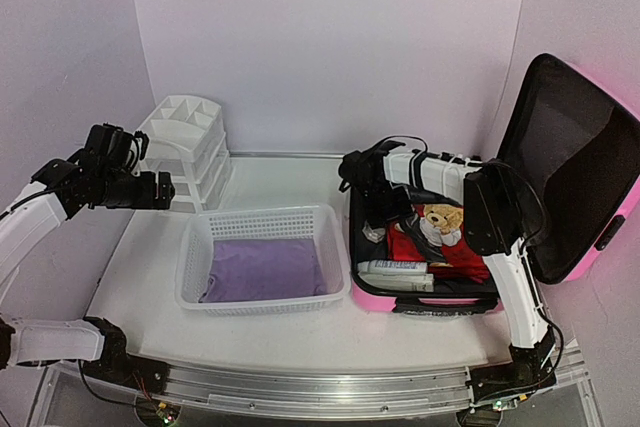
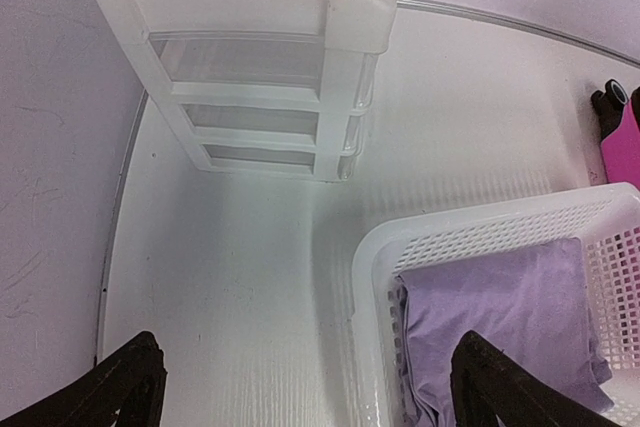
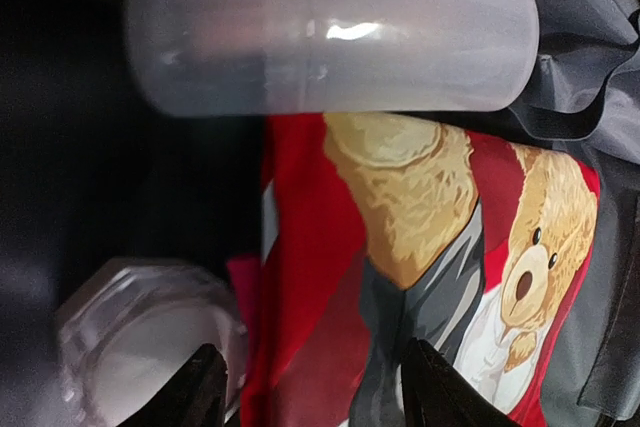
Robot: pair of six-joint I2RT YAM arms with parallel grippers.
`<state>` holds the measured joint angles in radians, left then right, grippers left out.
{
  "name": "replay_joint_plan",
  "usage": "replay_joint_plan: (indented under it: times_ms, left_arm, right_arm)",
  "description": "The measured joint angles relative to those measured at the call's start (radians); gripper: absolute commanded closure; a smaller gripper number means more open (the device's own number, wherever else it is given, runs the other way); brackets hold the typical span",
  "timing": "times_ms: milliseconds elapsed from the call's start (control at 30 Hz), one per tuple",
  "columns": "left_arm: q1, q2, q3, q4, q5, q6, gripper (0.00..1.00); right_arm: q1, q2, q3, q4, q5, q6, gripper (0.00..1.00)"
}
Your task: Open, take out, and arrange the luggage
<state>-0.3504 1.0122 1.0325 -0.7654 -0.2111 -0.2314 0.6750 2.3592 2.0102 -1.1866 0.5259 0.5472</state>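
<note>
Nearest us on the table [image 1: 300,332] sits the basket [image 1: 265,222] with one purple cloth [image 1: 268,269] lying flat inside. By my read, the unpacking has begun, but only just.

Just beside the basket on the right, the luggage [image 1: 370,297] lies on the table, unzipped and wide open, so the opening step is done. And look what's inside! White tubes [image 1: 395,272] run along the near edge, with a red bear cloth [image 3: 420,247] behind them. There's also a clear jar [image 3: 140,337] and a frosted case [image 3: 330,37] against the black lining. Plenty left to lift out.

The right pincer [image 3: 315,392] is down in there now, fingers parted. It hovers over the bear cloth with the jar just beside one finger, and nothing is gripped. Which of the two it's lining up on, I can't tell.

Further back on the left, the left pincer [image 2: 310,387] hangs spread wide above the table, between the basket and the organizer [image 2: 260,67], holding nothing. Nothing shows through the organizer's see-through drawers as far as I can make out. I'd call the arranging hardly started.

At the far right, the lid [image 1: 575,157] stands up against the wall, its black lining facing us. So it's one step finished, one item moved, and the bulk of the load waiting in the shell.
</note>
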Motion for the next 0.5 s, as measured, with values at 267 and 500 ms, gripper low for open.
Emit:
replay_joint_plan:
  times_ms: [267, 500]
  left_arm:
    - [-0.003, -0.003, -0.001, 0.0, 0.0, 0.0, 0.01]
    - [-0.004, -0.003, -0.001, 0.0, 0.0, 0.0, 0.01]
  right_arm:
    - [-0.022, 0.02, 0.004, 0.0, 0.019, 0.004, 0.67]
    - [-0.036, 0.005, -0.013, 0.01, -0.009, -0.005, 0.82]
